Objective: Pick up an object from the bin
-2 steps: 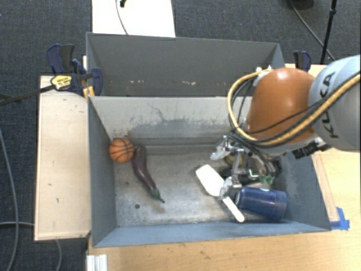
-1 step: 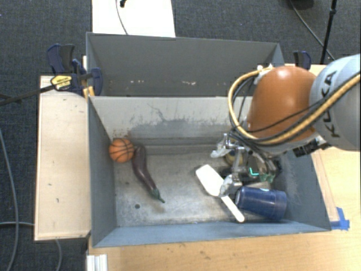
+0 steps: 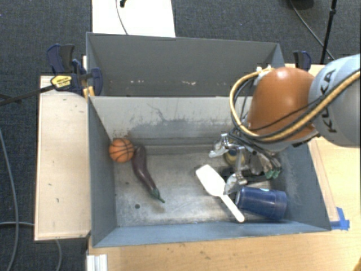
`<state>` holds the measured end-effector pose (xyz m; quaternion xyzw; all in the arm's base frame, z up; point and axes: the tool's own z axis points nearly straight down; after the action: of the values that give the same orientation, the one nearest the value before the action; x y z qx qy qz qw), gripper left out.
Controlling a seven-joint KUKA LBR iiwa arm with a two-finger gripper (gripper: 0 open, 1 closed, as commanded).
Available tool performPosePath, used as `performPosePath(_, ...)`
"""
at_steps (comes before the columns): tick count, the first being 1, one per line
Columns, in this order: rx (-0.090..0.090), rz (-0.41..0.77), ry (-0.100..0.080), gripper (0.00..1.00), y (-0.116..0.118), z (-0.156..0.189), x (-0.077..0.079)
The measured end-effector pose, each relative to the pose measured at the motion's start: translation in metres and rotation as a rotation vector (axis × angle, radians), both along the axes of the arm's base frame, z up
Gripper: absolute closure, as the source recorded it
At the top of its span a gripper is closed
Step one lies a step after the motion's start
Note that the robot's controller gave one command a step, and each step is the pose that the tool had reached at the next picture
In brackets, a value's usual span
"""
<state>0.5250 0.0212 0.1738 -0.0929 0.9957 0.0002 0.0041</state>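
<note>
One white spatula (image 3: 212, 181) lies diagonally, blade toward upper left, beside the pincer (image 3: 241, 171), whose grip cannot be told.

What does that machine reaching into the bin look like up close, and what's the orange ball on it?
The arm is a smooth, rounded silver-grey tube with dark lettering along it. A glossy orange-brown dome covers its wrist, with black and yellow cables looped around it. Under that is the end effector, a cluster of shiny metal parts.
</note>
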Motion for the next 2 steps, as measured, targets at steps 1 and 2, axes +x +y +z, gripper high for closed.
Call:
performPosePath(1,-0.001,0.178,0.010,0.00,-0.018,-0.022,0.002)
performPosePath(2,0.003,-0.160,0.006,1.00,-0.021,-0.094,0.035)
